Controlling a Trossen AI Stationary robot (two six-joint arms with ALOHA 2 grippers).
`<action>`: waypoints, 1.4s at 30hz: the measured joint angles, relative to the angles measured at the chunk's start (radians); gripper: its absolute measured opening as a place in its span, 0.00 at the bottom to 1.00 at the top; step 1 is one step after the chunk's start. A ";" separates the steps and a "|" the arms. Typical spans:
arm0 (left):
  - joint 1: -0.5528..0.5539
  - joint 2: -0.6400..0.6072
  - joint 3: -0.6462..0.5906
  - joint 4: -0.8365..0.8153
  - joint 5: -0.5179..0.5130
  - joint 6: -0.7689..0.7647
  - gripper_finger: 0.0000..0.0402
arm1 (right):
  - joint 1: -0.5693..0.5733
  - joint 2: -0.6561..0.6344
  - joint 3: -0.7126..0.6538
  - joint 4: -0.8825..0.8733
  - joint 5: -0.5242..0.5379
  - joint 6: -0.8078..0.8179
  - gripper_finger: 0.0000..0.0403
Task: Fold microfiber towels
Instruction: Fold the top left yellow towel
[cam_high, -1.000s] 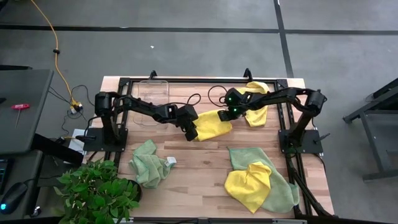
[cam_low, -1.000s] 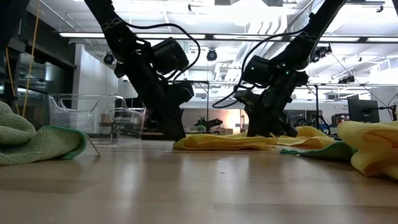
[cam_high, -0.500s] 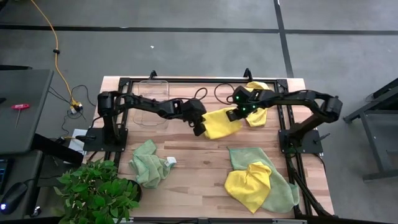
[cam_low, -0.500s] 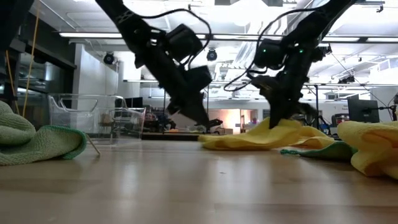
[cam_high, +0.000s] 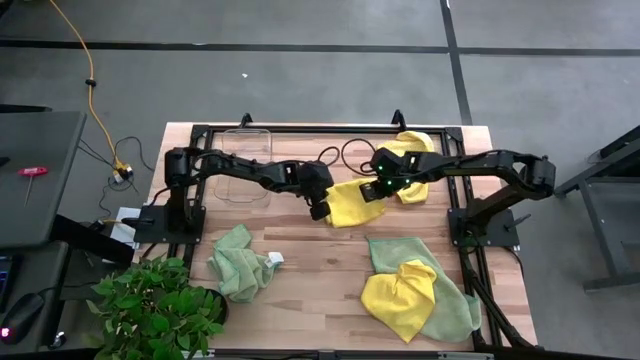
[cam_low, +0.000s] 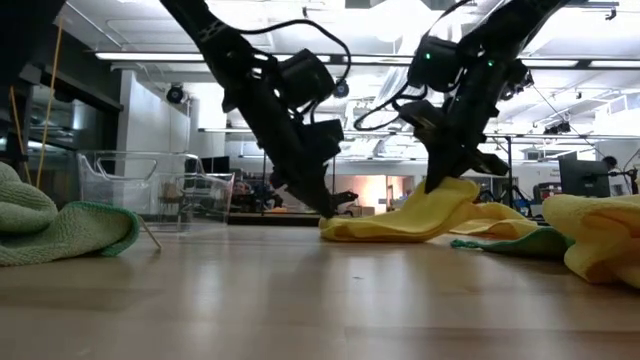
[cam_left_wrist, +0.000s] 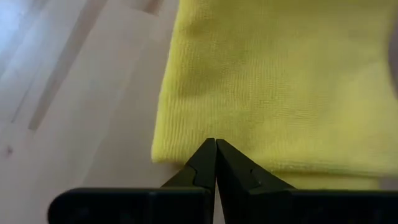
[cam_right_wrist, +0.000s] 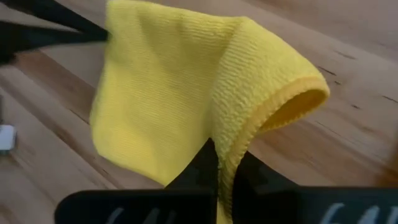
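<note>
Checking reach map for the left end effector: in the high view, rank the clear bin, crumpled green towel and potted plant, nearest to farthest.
From the left end effector, shut at the edge of the centre yellow towel:
1. Clear bin, toward the table's back-left.
2. Crumpled green towel, front-left on the table.
3. Potted plant, at the table's front-left corner.

Grey floor (cam_high: 320, 60) crossed by dark seams; orange cable (cam_high: 88, 70) trailing. Dark desk (cam_high: 35, 175) beside bench. Ceiling strip lights (cam_low: 180, 55), distant workstations behind.
</note>
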 joint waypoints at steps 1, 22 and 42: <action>-0.004 0.008 0.000 -0.004 0.000 0.000 0.00 | 0.008 0.000 0.000 0.009 0.012 0.005 0.00; -0.069 -0.050 -0.001 -0.217 -0.073 0.175 0.00 | 0.021 -0.001 0.008 -0.022 0.067 0.025 0.00; -0.072 0.083 0.005 0.025 0.003 0.111 0.00 | 0.093 0.003 0.073 0.004 0.087 0.130 0.00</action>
